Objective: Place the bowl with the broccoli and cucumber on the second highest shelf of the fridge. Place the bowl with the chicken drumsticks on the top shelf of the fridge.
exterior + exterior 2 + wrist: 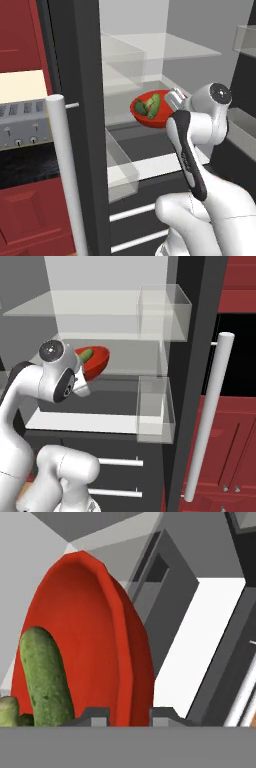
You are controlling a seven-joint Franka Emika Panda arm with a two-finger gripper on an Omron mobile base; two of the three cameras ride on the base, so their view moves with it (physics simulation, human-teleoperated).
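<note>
The red bowl with the broccoli and cucumber [148,108] [95,358] [85,637] is inside the open fridge [80,60], tilted, at the level of the second highest shelf [125,356] [120,86]. I cannot tell whether it rests on the glass. The cucumber [45,672] lies in it, with a bit of broccoli [7,709] beside it. My gripper [129,716] [173,97] is shut on the bowl's near rim, one fingertip on each side. The top shelf [165,50] [75,306] is bare above it. The bowl with the chicken drumsticks is out of view.
The fridge's long silver door handle [65,170] [210,416] stands well away from the arm. Clear bins [155,406] [162,311] [120,165] flank the shelves. A white shelf [85,421] and drawers lie below. Red cabinets [20,30] and a toaster [22,125] are left of the fridge.
</note>
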